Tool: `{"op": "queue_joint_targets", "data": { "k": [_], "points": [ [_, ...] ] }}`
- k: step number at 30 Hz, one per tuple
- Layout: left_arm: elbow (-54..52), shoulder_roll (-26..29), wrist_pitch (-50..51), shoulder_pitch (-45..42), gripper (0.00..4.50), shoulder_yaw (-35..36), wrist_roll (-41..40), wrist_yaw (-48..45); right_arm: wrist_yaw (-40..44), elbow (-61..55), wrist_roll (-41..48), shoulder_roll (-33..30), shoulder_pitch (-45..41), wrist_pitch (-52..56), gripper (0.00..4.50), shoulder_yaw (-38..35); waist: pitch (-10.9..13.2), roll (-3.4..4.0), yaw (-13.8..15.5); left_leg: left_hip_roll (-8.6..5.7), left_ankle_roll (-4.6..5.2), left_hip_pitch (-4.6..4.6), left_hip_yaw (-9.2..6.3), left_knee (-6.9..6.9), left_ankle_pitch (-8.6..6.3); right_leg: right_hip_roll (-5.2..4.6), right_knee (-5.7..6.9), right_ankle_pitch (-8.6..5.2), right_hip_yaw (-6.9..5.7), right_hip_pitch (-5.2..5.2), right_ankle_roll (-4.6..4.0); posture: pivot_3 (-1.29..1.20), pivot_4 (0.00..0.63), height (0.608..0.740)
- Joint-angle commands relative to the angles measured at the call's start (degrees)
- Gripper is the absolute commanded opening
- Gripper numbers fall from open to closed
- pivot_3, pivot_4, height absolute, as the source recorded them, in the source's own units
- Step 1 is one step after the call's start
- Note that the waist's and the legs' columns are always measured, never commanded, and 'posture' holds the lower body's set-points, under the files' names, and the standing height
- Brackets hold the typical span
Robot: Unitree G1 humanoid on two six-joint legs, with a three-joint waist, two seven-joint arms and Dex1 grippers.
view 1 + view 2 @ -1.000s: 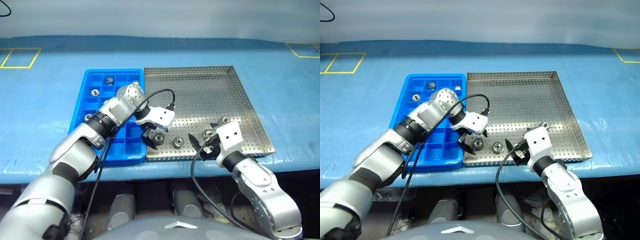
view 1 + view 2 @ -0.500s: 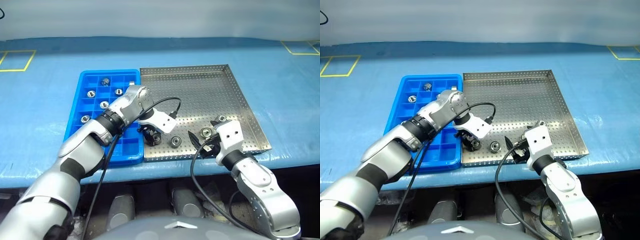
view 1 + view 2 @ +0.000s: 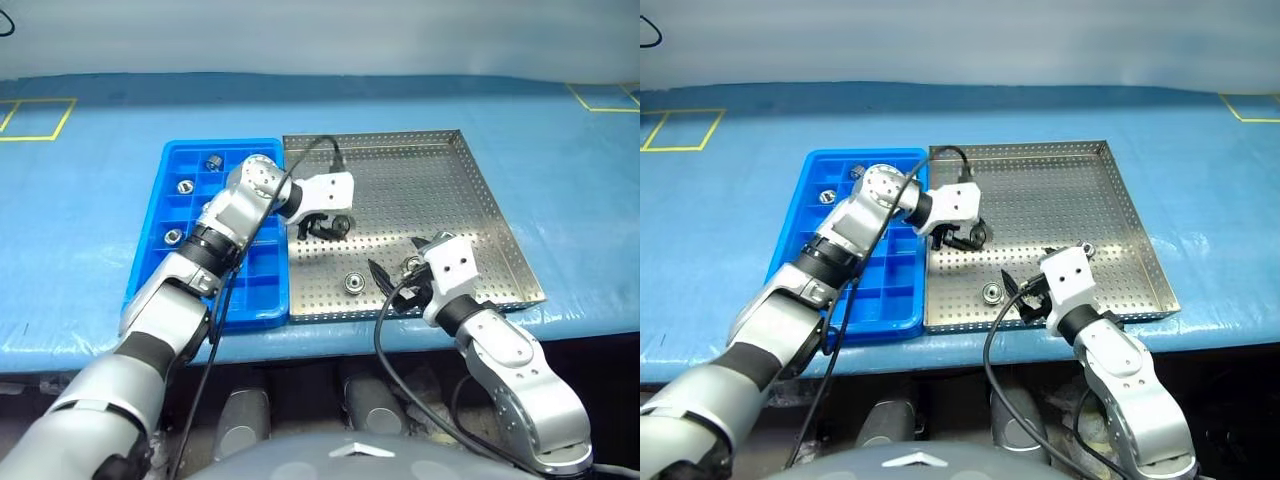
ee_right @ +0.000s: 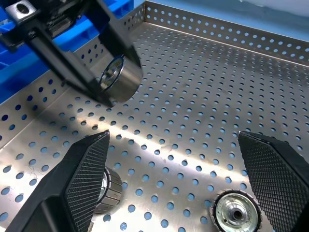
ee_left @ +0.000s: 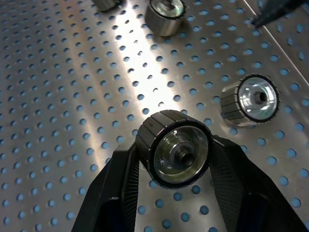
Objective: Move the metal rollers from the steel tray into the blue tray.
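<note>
At the near edge of the bench [image 3: 560,150], which is covered in a wrinkled blue sheet, the right gripper [image 3: 392,283] hovers low over the steel tray's [image 3: 470,190] front rim, its textured black jaws spread wide and empty. Two ribbed, shiny rollers lie on the perforated floor close by: one [image 3: 353,283] at its 9 o'clock, one [image 3: 411,265] just beside the jaws. Farther in, the left gripper [image 3: 325,226] has its jaws clamped on a third roller [image 5: 175,148], a short knurled cylinder with a dark centre hole, lifted clear above the dotted metal. At 9 o'clock of the steel tray, edge to edge, sits the blue tray [image 3: 160,250], its square plastic cells holding several more rollers [image 3: 184,186] toward the far end.
</note>
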Motion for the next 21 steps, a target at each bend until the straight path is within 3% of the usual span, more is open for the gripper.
{"op": "queue_joint_targets", "data": {
  "k": [1,10,13,21],
  "points": [
    [-11.6,0.2,6.9,5.7,1.89,9.2,-3.3,10.7,1.5,0.3,0.2,-0.7,-2.4,-0.1,4.5,1.5,0.0,0.01,0.2,0.0,0.0,0.0,-0.02,0.0,0.0,0.0,0.02,0.01,-0.03,0.0,0.01,-0.06,0.15,0.74],
    [-42.2,-2.9,12.8,28.6,1.89,25.0,-3.3,36.2,6.2,5.6,1.4,-1.0,-10.1,-0.6,4.5,6.8,0.0,0.0,4.2,-0.01,-0.04,0.1,-0.08,0.04,0.02,-0.07,0.14,0.01,-0.14,0.07,-0.02,0.07,0.15,0.74],
    [-50.6,-7.8,14.4,35.3,1.89,29.0,-3.5,44.9,8.2,7.7,1.5,-1.2,-12.3,-1.4,4.5,8.7,0.0,-0.01,5.9,-0.05,-0.05,0.12,-0.1,0.08,0.03,-0.11,0.05,0.02,-0.18,0.18,-0.01,0.12,0.15,0.74],
    [-61.1,-11.5,14.5,54.0,1.89,30.6,-2.3,53.8,13.5,15.4,1.5,0.3,-17.6,-5.7,4.5,13.0,0.0,-0.05,8.5,-0.07,-0.06,0.16,-0.11,0.07,0.02,-0.16,-0.17,-0.06,-0.27,0.34,-0.27,0.22,0.15,0.74]
  ]
}}
